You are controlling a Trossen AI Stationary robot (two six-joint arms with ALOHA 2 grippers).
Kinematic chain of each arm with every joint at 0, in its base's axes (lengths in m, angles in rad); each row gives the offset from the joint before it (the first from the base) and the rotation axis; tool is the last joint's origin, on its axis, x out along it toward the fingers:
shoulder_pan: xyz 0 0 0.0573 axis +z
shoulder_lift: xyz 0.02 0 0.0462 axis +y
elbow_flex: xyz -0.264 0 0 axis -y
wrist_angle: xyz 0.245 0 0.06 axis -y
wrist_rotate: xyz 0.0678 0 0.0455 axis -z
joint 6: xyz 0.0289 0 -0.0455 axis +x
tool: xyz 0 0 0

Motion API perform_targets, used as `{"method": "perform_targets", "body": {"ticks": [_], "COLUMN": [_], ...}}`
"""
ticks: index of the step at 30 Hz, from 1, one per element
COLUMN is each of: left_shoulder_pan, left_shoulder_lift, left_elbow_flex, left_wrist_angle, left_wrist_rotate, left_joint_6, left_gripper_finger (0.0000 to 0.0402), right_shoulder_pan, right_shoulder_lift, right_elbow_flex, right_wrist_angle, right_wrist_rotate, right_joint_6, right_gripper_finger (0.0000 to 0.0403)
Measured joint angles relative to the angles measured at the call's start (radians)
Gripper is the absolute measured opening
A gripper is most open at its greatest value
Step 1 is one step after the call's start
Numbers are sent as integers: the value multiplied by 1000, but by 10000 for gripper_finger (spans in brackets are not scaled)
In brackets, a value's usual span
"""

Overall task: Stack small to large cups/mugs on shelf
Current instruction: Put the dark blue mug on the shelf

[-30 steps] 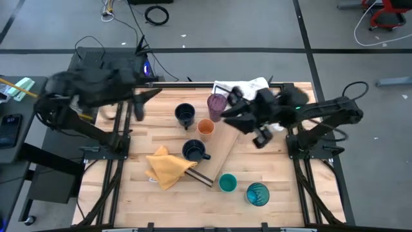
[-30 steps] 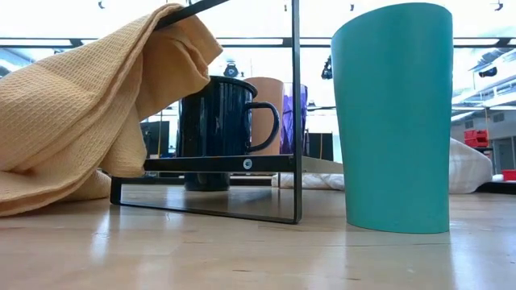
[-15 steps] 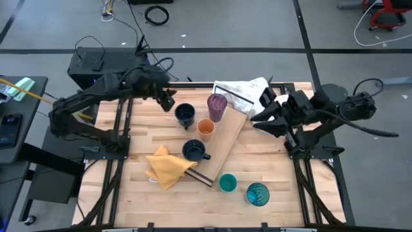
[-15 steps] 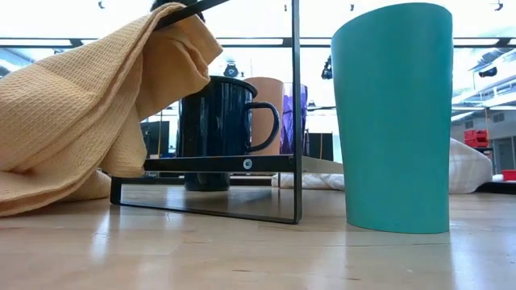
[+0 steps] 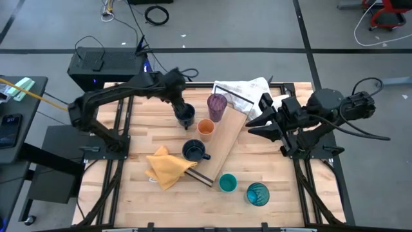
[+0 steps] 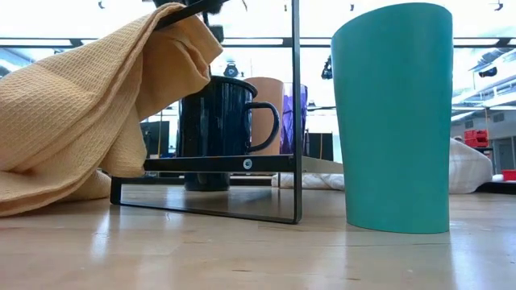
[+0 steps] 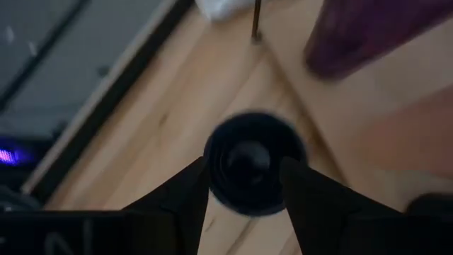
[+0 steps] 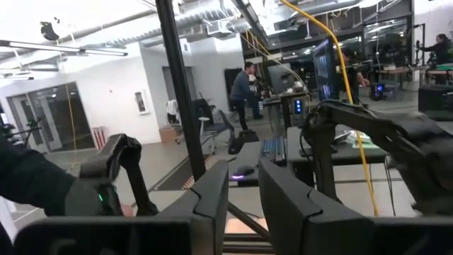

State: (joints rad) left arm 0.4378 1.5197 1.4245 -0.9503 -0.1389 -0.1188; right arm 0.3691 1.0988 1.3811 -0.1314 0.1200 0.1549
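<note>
Above navy mug (image 7: 253,161), left end effector (image 7: 244,185), fingers spread, straddling it

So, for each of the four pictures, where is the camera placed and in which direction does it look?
High view: above the table, facing down at a slant; both arms show, left end effector over a navy mug, right end effector at the table's right edge.
Low view: at table-top height, facing level across; small teal cup near, no arm clearly shown.
Left wrist view: looks down past its own fingers onto the navy mug.
Right wrist view: faces the room past its own fingers.
Shared: high and left wrist views show the same mug.
</note>
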Motion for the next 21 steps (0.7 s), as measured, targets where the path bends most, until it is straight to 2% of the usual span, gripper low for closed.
{"method": "perform_targets", "body": {"ticks": [5,9,15,21], "left_shoulder_pan": [40,62,90,117], "left_shoulder_lift": [109,165,218,246], "left_elbow_flex": [0,-1,-1,0], "left_wrist_angle": [-66,-71,-67,-62], "left_wrist_rotate": [88,122,102,91], "left_joint_6": [-1,5,22,53], "left_gripper_finger": [183,196,210,205], "right_shoulder_pan": [0,0,0,0], "right_shoulder_lift": [0,0,0,3], "right_elbow_flex": [0,0,0,0], "right_wrist_angle": [0,0,0,1], "right_wrist_rotate": [0,6,13,29], "right_joint_6": [12,26,45,59], "right_gripper_finger": [87,87,87,87]}}
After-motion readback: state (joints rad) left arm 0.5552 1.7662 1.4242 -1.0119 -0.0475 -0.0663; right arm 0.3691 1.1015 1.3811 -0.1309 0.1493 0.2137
